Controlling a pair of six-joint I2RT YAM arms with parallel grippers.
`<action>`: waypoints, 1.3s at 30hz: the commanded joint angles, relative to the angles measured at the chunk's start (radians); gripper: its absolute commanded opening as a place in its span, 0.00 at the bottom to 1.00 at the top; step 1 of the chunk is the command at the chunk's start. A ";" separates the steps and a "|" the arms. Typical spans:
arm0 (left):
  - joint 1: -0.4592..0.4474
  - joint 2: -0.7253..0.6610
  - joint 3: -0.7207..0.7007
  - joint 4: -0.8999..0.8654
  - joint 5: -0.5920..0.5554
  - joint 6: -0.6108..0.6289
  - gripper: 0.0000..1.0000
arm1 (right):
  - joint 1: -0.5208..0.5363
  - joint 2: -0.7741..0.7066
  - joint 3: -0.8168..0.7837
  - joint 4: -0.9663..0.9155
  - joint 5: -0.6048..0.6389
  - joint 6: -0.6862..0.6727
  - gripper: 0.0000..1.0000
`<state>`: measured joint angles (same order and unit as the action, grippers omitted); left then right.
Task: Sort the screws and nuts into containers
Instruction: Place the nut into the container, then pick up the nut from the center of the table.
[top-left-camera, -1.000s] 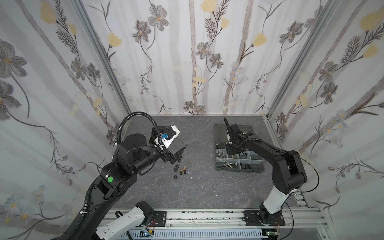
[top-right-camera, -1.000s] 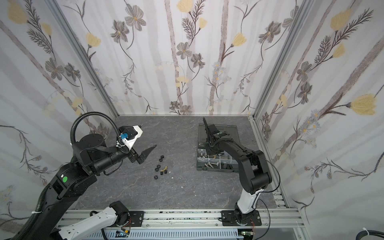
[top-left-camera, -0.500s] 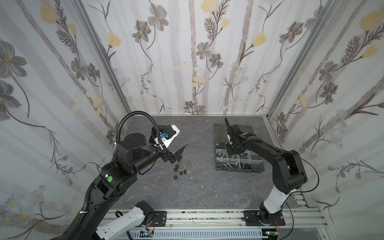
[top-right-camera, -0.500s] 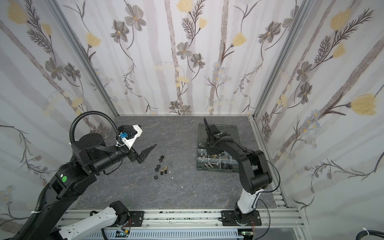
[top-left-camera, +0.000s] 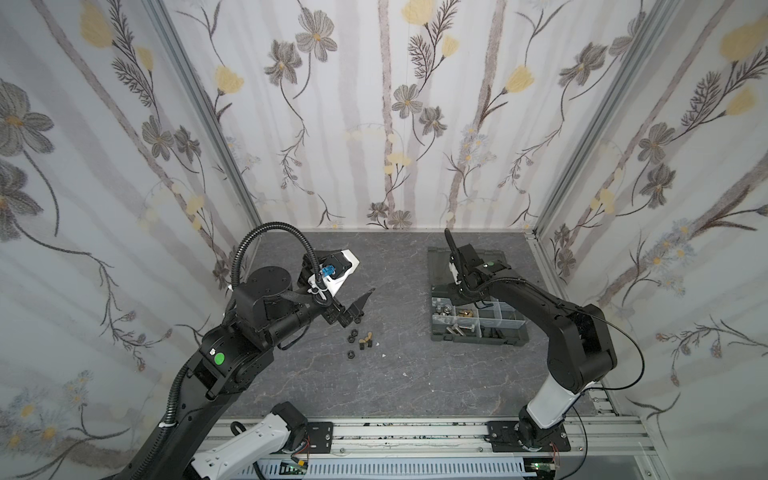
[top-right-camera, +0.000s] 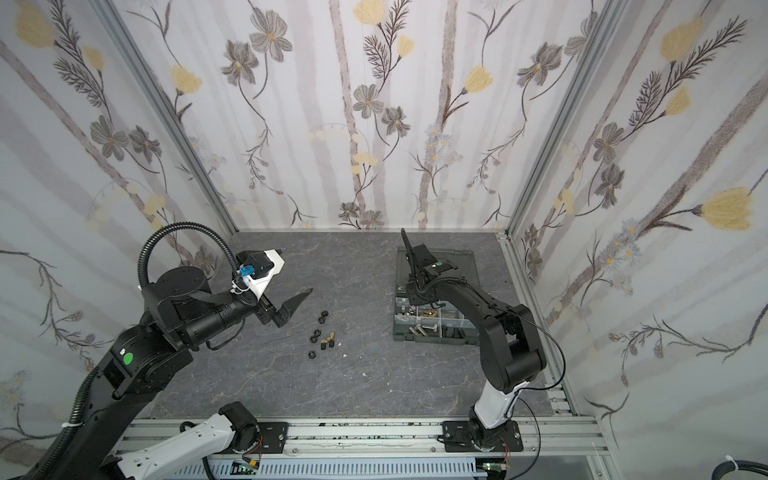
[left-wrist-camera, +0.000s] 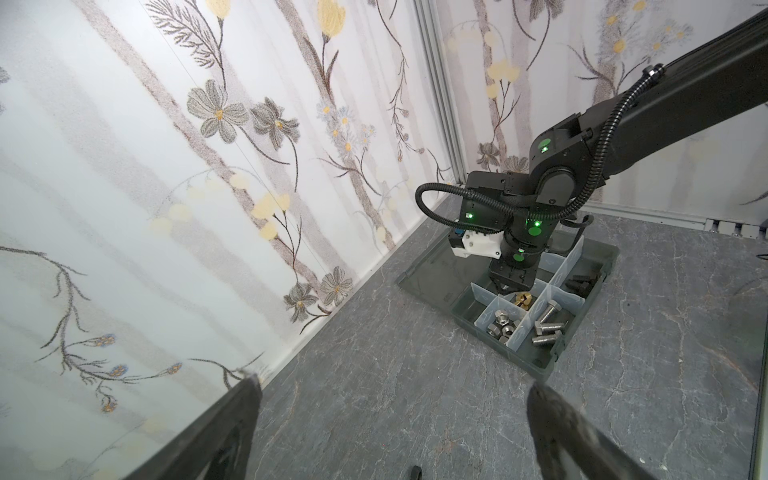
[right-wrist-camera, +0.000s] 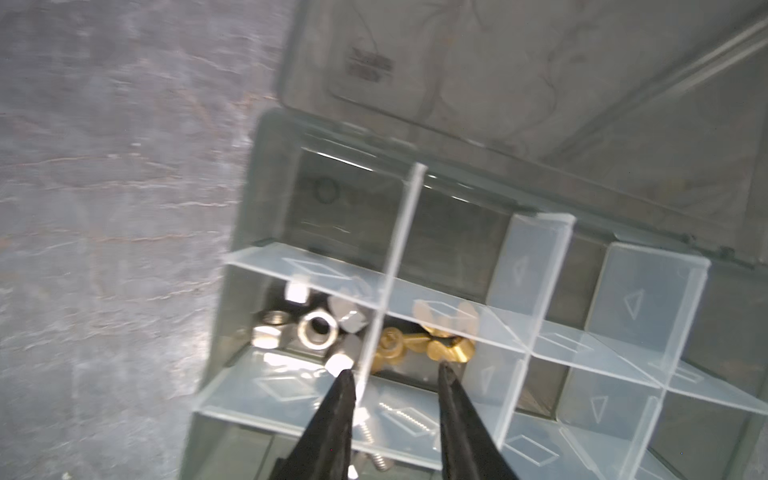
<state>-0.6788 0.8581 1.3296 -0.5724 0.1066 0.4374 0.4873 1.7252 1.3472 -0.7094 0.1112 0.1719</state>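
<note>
Brass wing nuts (right-wrist-camera: 432, 343) lay in a compartment of the organizer box (left-wrist-camera: 544, 368), directly below your right gripper (right-wrist-camera: 395, 370). Its fingers stood narrowly parted with nothing between them. One fingertip (right-wrist-camera: 347, 378) hung almost over the clear divider (right-wrist-camera: 376, 328) that walls off the silver hex nuts (right-wrist-camera: 316, 328). Had you gone lower from there, I judge it could have struck that divider or nudged pieces into the wrong compartment.

Your left gripper (left-wrist-camera: 392, 386) hovered wide open and empty above the table (top-left-camera: 415, 395), near the loose nuts (top-left-camera: 359, 338) not yet sorted. A hasty close could scatter such small pieces.

The right wrist view was blurred, so you could not tell whether that fingertip touched the divider. Both top views hid the right fingertips behind the arm.
</note>
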 joint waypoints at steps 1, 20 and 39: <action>0.001 -0.001 0.010 0.014 0.012 0.001 1.00 | 0.079 0.025 0.064 -0.026 0.010 -0.028 0.38; 0.001 -0.034 0.008 0.013 0.011 0.007 1.00 | 0.496 0.481 0.487 -0.025 -0.189 0.133 0.47; 0.000 -0.062 -0.013 0.013 0.000 0.006 1.00 | 0.506 0.566 0.498 -0.038 -0.201 0.216 0.49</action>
<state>-0.6788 0.7982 1.3170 -0.5728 0.1085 0.4377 0.9928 2.2837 1.8366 -0.7357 -0.0917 0.3733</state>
